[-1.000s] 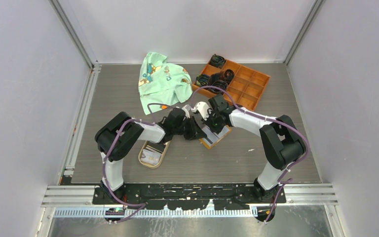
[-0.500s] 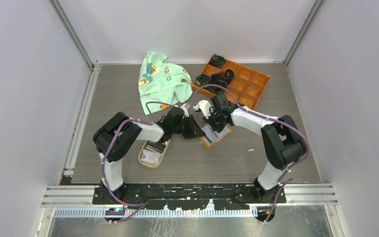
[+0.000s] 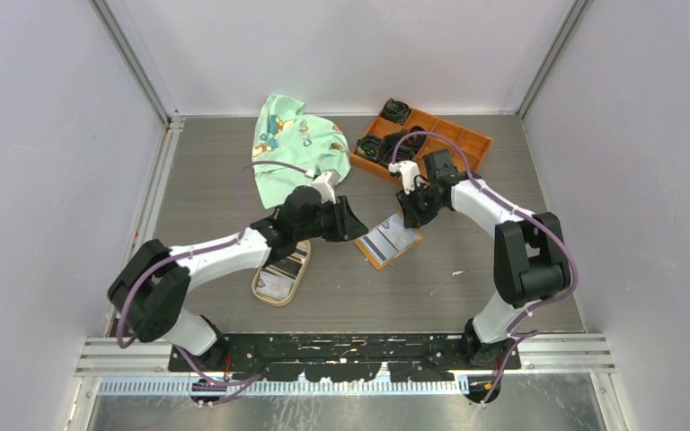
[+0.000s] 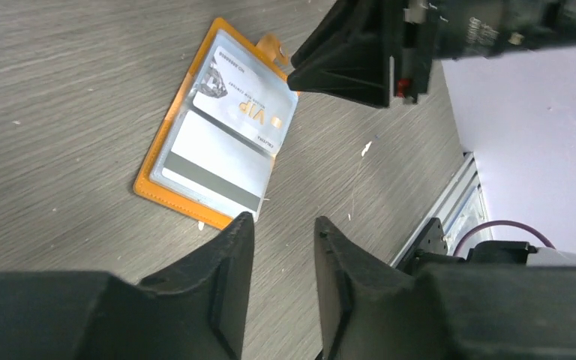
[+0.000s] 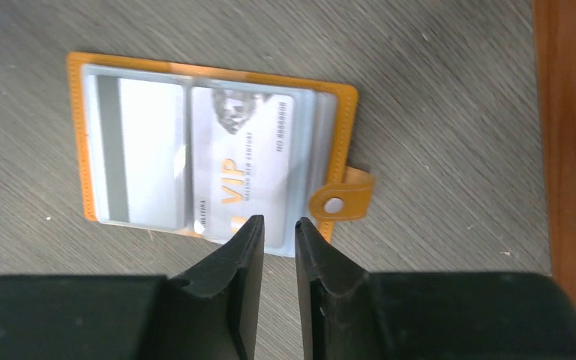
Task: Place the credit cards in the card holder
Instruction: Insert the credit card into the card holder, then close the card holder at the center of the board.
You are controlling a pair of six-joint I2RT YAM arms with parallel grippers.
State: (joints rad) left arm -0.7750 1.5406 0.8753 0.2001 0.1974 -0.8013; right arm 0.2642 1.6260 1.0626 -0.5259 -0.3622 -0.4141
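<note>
The orange card holder (image 3: 390, 242) lies open and flat on the table between my two grippers. It also shows in the left wrist view (image 4: 217, 135) and the right wrist view (image 5: 210, 150). One slot holds a white card with a grey stripe (image 5: 146, 154), the other a grey VIP card (image 5: 244, 161). Its snap tab (image 5: 335, 204) sticks out at one side. My left gripper (image 3: 358, 228) (image 4: 281, 229) is open and empty just left of the holder. My right gripper (image 3: 408, 214) (image 5: 278, 225) hovers by the holder's far right edge, jaws narrowly apart and empty. More credit cards (image 3: 280, 268) lie in the tan dish.
The tan oval dish (image 3: 260, 289) sits under my left forearm. An orange compartmented tray (image 3: 454, 157) with dark coiled items stands at the back right, close behind my right wrist. A green printed cloth (image 3: 295, 148) lies at the back left.
Both grippers have pulled back from the holder: the left to the left, the right toward the back right. The holder with its two cards is now uncovered.
</note>
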